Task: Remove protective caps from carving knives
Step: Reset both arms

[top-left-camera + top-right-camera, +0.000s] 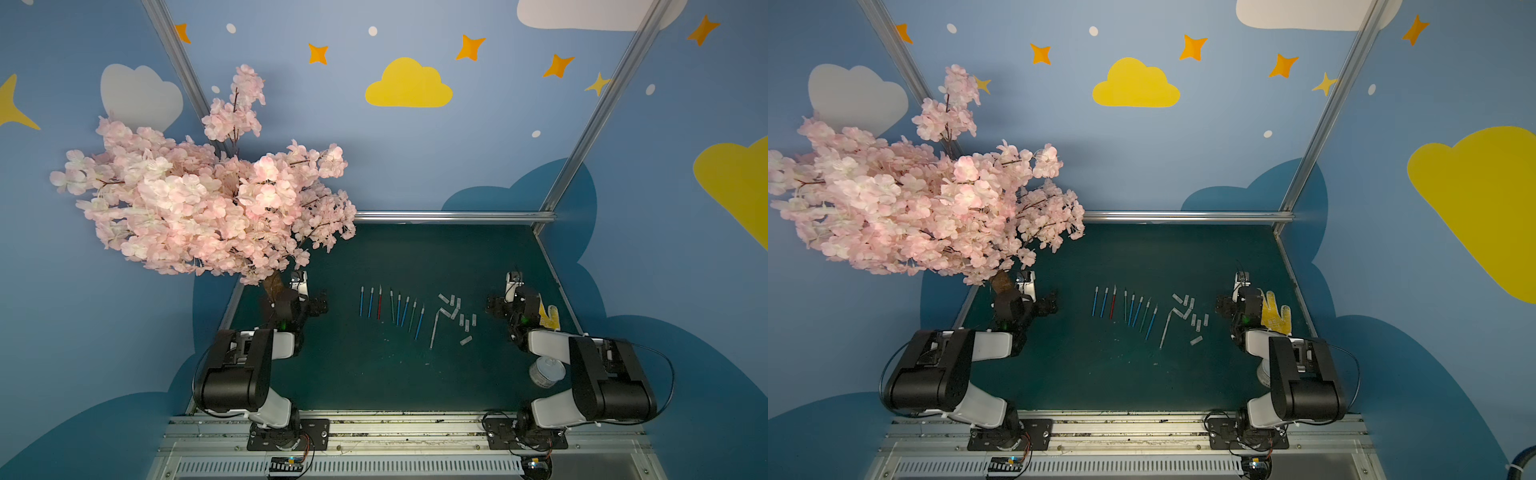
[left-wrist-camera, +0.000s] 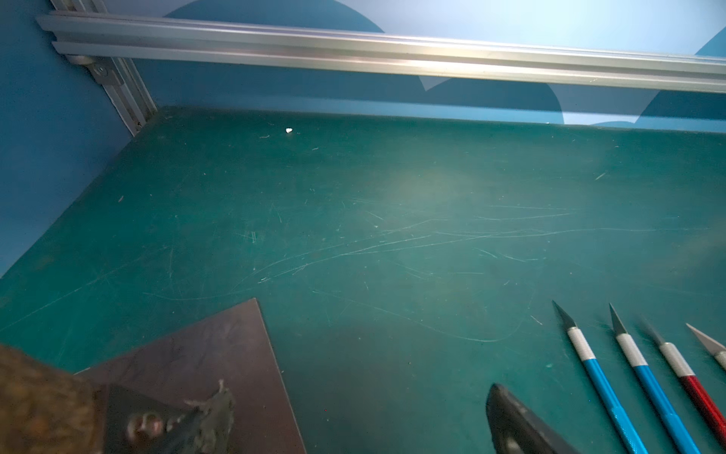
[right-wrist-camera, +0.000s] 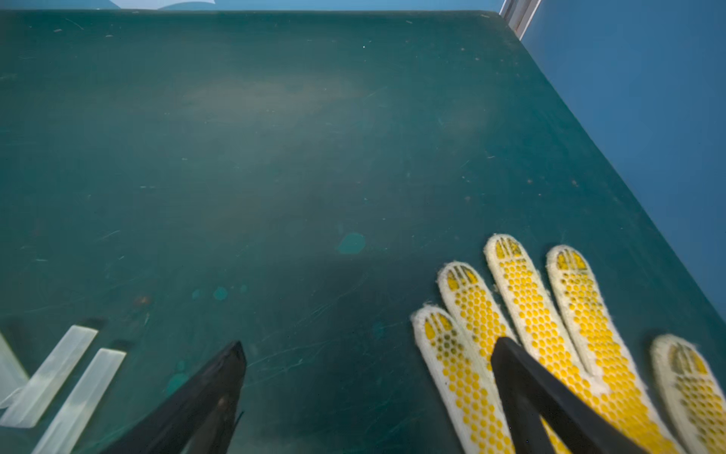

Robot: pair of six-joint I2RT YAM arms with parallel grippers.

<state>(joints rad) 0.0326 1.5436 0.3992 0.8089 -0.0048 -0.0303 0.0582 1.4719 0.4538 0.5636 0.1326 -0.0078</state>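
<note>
Jaws of the right gripper stand wide apart, holding nothing; one black tapered finger hangs over a knitted glove with yellow rubber dots, perhaps touching it; the left gripper is wide and empty too; the carving knives, thin, with ribbed metal collars and bare pointed blades, lie in a row on the scratched green mat; the protective caps, flat translucent sleeves, lie scattered just beside them

knives: we count eight carving knives, blue, red and green handled, side by side on the green mat, bare blades pointing away from the arm bases.
whitish knife: lies slanted just right of them.
caps: protective caps, translucent whitish sleeves, lie loose and scattered right of the row.
</note>
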